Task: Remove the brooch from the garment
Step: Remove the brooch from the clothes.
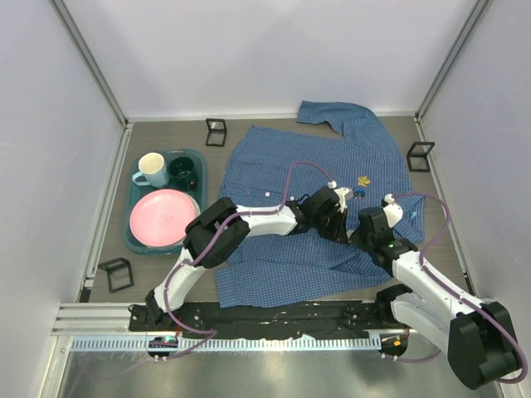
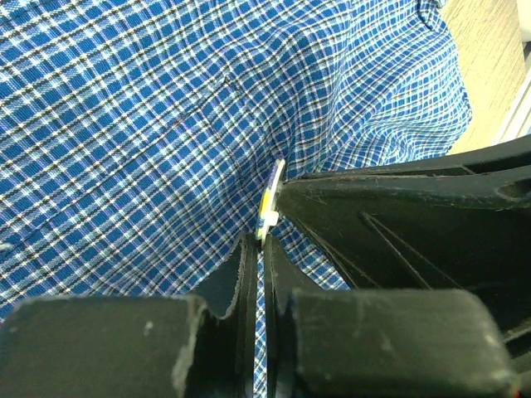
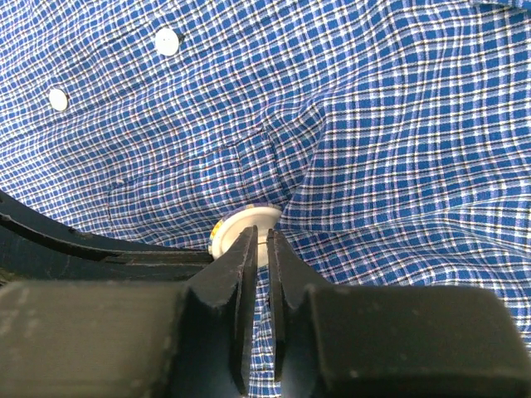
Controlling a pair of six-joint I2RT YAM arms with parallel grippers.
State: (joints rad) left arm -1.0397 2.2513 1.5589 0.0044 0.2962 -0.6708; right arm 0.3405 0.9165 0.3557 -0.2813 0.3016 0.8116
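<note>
Found the shirt (image 1: 274,166) spread flat over the table (image 1: 174,133), collar toward the right. Saw the left gripper (image 2: 259,249) pinched together on the brooch's rim and the right gripper (image 3: 260,238) apparently at the pin on the back of the brooch (image 3: 231,228), a small round disc held up edge-on off the shirt front just past the left tips. Judged the bracing and the grasp done but the pull-off left to do, though seeing the disc tilted up away from the cloth.
</note>
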